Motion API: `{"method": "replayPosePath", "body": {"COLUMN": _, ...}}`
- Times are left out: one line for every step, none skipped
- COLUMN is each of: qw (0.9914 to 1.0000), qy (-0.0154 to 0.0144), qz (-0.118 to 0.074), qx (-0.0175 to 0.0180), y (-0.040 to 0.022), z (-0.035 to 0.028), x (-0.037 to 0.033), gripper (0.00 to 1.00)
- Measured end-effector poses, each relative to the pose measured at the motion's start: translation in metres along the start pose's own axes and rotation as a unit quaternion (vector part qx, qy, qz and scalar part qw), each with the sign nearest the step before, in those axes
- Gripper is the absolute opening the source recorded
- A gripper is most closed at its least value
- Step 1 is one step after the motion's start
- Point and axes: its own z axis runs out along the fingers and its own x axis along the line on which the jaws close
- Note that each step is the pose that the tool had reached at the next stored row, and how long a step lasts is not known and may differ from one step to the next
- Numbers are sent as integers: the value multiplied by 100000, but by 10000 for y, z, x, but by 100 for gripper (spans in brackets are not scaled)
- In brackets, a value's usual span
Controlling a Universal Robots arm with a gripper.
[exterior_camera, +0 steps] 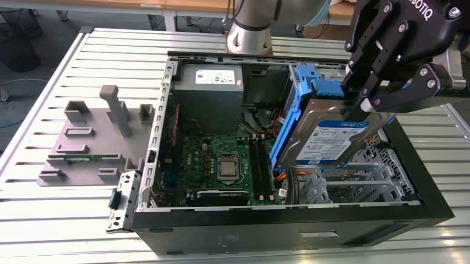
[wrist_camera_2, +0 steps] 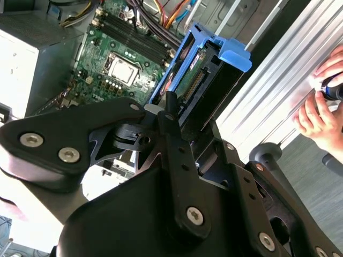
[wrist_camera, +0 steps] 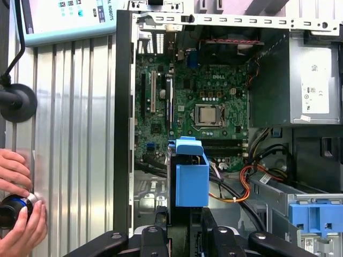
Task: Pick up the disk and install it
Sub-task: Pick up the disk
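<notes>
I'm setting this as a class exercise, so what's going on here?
The arm's gripper has its jaws shut on the disk, holding it tilted above the open case, over the metal bay beside the motherboard. The disk does not look seated yet. A person's hands are at the table outside the case.

Bright, even light; blown-out glare on the grey box (wrist_camera_2: pixel 19 75) in the second wrist view.
</notes>
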Motion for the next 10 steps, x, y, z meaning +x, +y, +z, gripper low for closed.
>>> {"method": "replayPosePath", "body": {"qw": 100000, "qy": 8, "qz": 0, "qx": -1, "y": -17, "z": 0, "x": 0, "gripper": 35}}
{"method": "replayPosePath", "body": {"qw": 100000, "qy": 4, "qz": 1, "qx": 0, "y": -34, "z": 0, "x": 0, "gripper": 35}}
{"method": "replayPosePath", "body": {"qw": 100000, "qy": 0, "qz": 1, "qx": 0, "y": -52, "z": 0, "x": -1, "gripper": 35}}
{"method": "replayPosePath", "body": {"qw": 100000, "qy": 1, "qz": 3, "qx": 0, "y": -73, "z": 0, "x": -1, "gripper": 35}}
{"method": "replayPosePath", "body": {"qw": 100000, "qy": 2, "qz": 4, "qx": -1, "y": -97, "z": -1, "x": -1, "gripper": 35}}
{"method": "replayPosePath", "body": {"qw": 100000, "qy": 3, "qz": 2, "qx": -4, "y": -122, "z": -1, "x": -1, "gripper": 35}}
{"method": "replayPosePath", "body": {"qw": 100000, "qy": 6, "qz": 1, "qx": -10, "y": -147, "z": -1, "x": -2, "gripper": 35}}
{"method": "replayPosePath", "body": {"qw": 100000, "qy": 5, "qz": 2, "qx": -15, "y": -173, "z": -2, "x": -2, "gripper": 35}}
{"method": "replayPosePath", "body": {"qw": 100000, "qy": 0, "qz": -2, "qx": -20, "y": -201, "z": -1, "x": -2, "gripper": 35}}
{"method": "replayPosePath", "body": {"qw": 100000, "qy": 2, "qz": 2, "qx": -27, "y": -229, "z": -2, "x": -2, "gripper": 35}}
